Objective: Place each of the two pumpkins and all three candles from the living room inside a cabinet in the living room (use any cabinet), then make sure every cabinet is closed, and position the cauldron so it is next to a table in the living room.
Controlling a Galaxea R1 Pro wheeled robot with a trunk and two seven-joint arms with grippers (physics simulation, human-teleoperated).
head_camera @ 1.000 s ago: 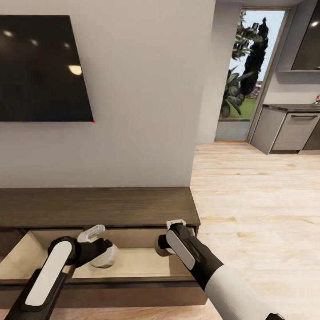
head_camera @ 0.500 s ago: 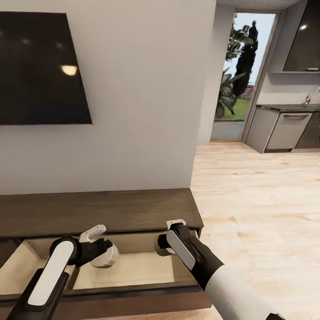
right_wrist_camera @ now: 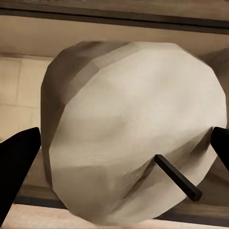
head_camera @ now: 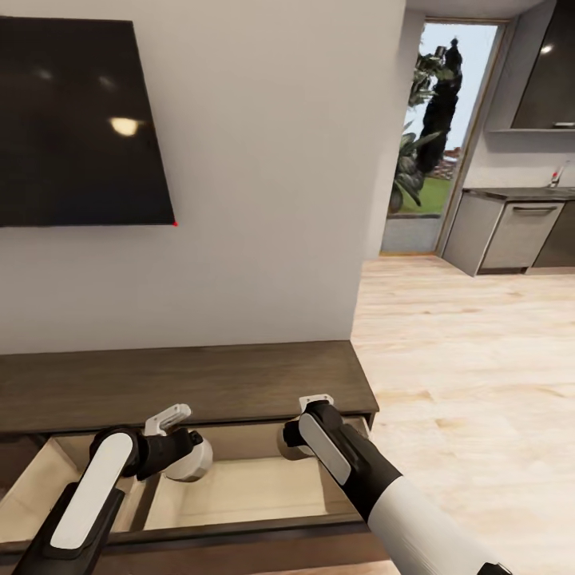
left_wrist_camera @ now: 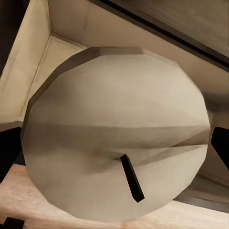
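Note:
The cabinet [head_camera: 184,382] runs along the wall under the TV, its top drawer [head_camera: 255,489] pulled out and showing a pale tan inside. My left gripper [head_camera: 184,453] is shut on a whitish-grey candle [head_camera: 194,463] held above the drawer's middle. In the left wrist view that candle [left_wrist_camera: 114,129] shows its black wick, with a dark fingertip [left_wrist_camera: 6,152] at its side. My right gripper [head_camera: 292,439] is shut on a second candle [head_camera: 285,442] near the drawer's back right. In the right wrist view this candle [right_wrist_camera: 129,143] sits between dark fingers [right_wrist_camera: 16,164].
A black TV [head_camera: 80,120] hangs on the wall above the cabinet. Pale wooden floor [head_camera: 479,359] stretches off to the right toward a glass door [head_camera: 435,136] and grey kitchen cupboards [head_camera: 511,231]. A divider [head_camera: 146,503] splits the drawer.
The whole picture has shifted a little, so the camera has moved; the open drawer now sits lower and further right in view. Both grippers still hold their candles over the drawer.

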